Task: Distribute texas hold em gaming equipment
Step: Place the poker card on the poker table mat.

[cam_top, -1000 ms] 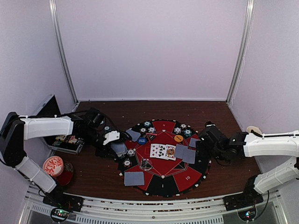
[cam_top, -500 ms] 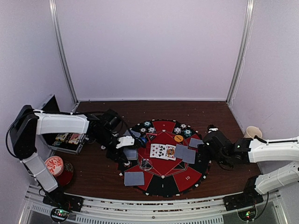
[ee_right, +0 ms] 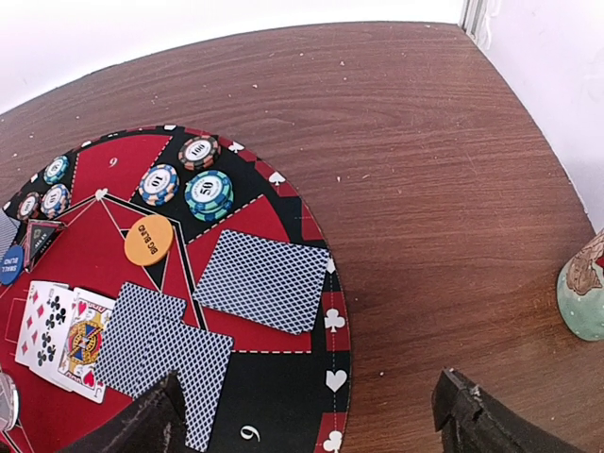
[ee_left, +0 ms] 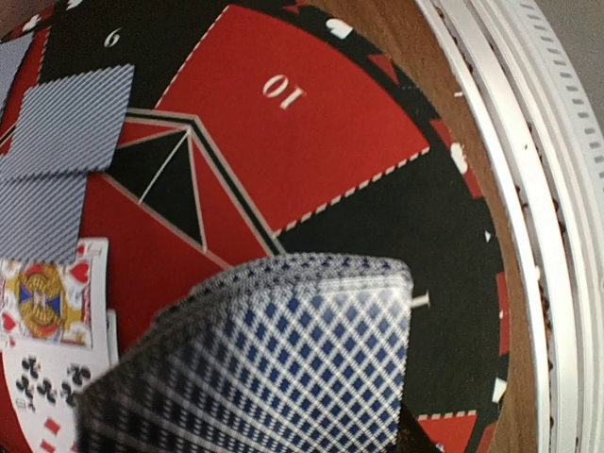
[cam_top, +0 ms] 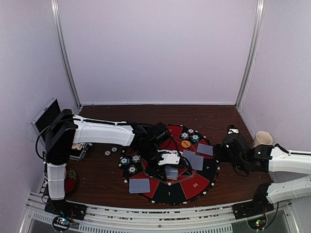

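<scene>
**chipcount:** ok, what's different from a second ago?

**foldpre:** The big change is on the left. A second back the left arm (cam_top: 102, 133) was parked off the mat's left edge by the case (cam_top: 46, 114). Now it's stretched right across, and the left pincer (cam_top: 170, 165) hangs over the middle of the mat (ee_left: 311, 132). The right arm (cam_top: 291, 160) has backed off toward its own side a bit. My read is that the left is on dealing duty and the right is making room.

**chipcount:** is the left actually holding anything?

**foldpre:** Yep. Half the left wrist view is a card stack (ee_left: 274, 368), blue-diamond backs, slightly fanned, right under the pincer. I can't see the fingers themselves there. From above, though, the stack hangs off the tip, so I'd call it pinched tight on the cards. Beneath it and off to one side, the face-up cards (ee_left: 42, 302) lie on the mat, and the red "10" wedge is out ahead of it.

**chipcount:** and the right one?

**foldpre:** The right pincer (ee_right: 311, 415) is spread wide, with nothing in it and touching nothing, hovering at the mat's rim. Straight ahead of it lies a single face-down card (ee_right: 264, 278). Further ahead and to its left are the orange button (ee_right: 149, 240) and the chip stacks (ee_right: 209, 193). To its right there's bare desk (ee_right: 425, 142) and a cup.
</scene>
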`<state>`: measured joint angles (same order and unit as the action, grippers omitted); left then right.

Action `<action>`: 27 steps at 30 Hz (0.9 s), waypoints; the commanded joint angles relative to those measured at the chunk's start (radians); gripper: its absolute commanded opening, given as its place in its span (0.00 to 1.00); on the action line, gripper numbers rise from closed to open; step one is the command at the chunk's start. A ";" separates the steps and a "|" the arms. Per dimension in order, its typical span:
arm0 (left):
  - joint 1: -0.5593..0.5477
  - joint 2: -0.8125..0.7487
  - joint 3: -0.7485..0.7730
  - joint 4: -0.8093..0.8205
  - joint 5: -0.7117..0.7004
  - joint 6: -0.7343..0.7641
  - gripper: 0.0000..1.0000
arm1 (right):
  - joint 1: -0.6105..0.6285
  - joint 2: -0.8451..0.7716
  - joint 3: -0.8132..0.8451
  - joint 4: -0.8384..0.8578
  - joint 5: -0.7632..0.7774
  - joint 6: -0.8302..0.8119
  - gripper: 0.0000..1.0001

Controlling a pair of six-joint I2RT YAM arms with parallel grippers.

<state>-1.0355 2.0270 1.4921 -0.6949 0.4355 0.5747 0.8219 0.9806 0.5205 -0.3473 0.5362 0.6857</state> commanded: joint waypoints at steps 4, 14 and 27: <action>-0.102 0.160 0.164 -0.035 0.029 -0.082 0.39 | -0.009 -0.052 -0.039 0.026 0.023 -0.001 0.92; -0.159 0.262 0.268 -0.066 0.066 -0.118 0.42 | -0.010 -0.124 -0.059 0.042 0.003 -0.017 0.92; -0.184 0.314 0.301 -0.069 0.062 -0.131 0.53 | -0.010 -0.145 -0.062 0.042 0.004 -0.017 0.92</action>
<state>-1.2091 2.3013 1.7809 -0.7506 0.4877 0.4564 0.8177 0.8474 0.4702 -0.3168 0.5312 0.6769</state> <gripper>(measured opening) 0.492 0.918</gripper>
